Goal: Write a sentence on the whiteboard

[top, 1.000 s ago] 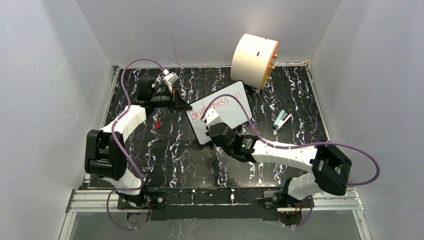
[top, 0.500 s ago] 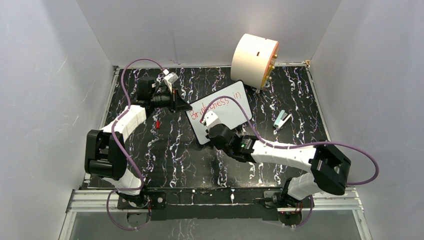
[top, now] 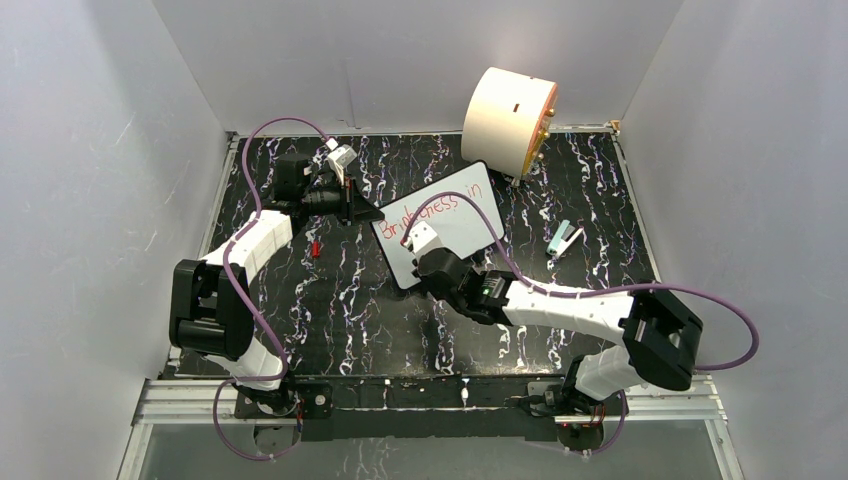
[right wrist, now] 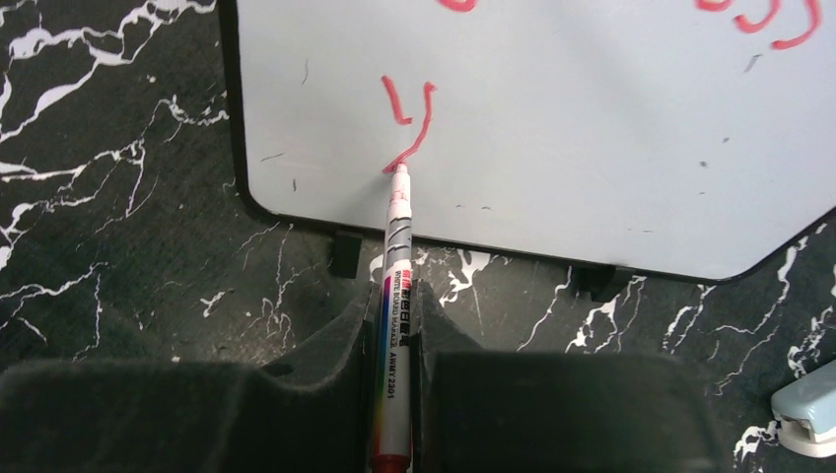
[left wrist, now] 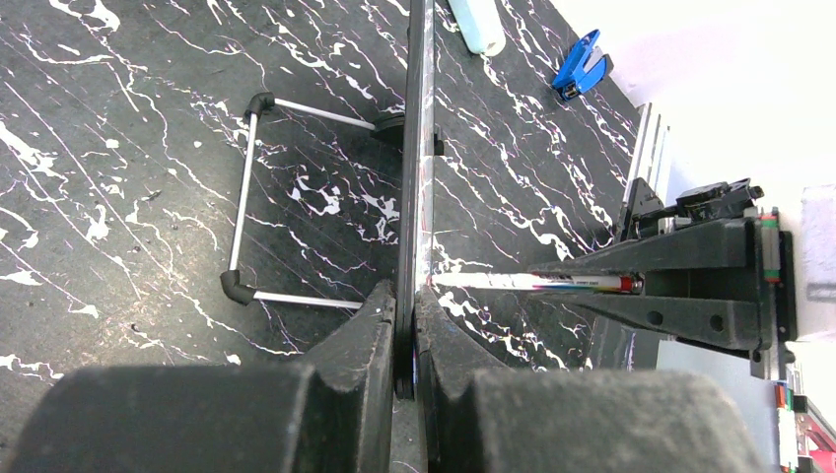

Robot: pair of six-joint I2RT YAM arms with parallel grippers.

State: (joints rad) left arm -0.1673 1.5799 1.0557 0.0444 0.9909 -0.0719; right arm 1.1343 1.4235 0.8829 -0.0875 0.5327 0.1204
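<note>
Change over the last second: small. Right end effector (top: 417, 246) has crept slightly down along the lower part of the whiteboard (top: 462, 215). The left arm and the board show no shift.

Right wrist view explains it. The marker (right wrist: 398, 246) is clamped between the right fingers, and its tip sits on the board at the tail end of a fresh red "y" (right wrist: 414, 123). My read: line 1 of the sentence (top: 430, 212), "Brightness in", is done and line 2 has just started, so most of it is left to write.

Left end effector (left wrist: 406, 296) is pinched tight on the board's left edge, holding it steady. The board sits mid-surface, propped at a tilt on its wire stand (left wrist: 242, 197), between the 2 end effectors.

Counts:
- 2 arms, both end effectors closed on something
- 1 whiteboard, 1 wire stand
- 1 marker
- 1 finished line of text, plus 1 letter of line 2
- 1 cream cylinder (top: 508, 118), just beyond the board's far right corner
- 1 pale stapler-like item (top: 565, 240), right of the board
- 1 blue stapler (left wrist: 582, 74), only clear in the left wrist view
- 1 small red piece (top: 315, 247) on the surface (top: 350, 320), near the left arm; too small to identify
</note>
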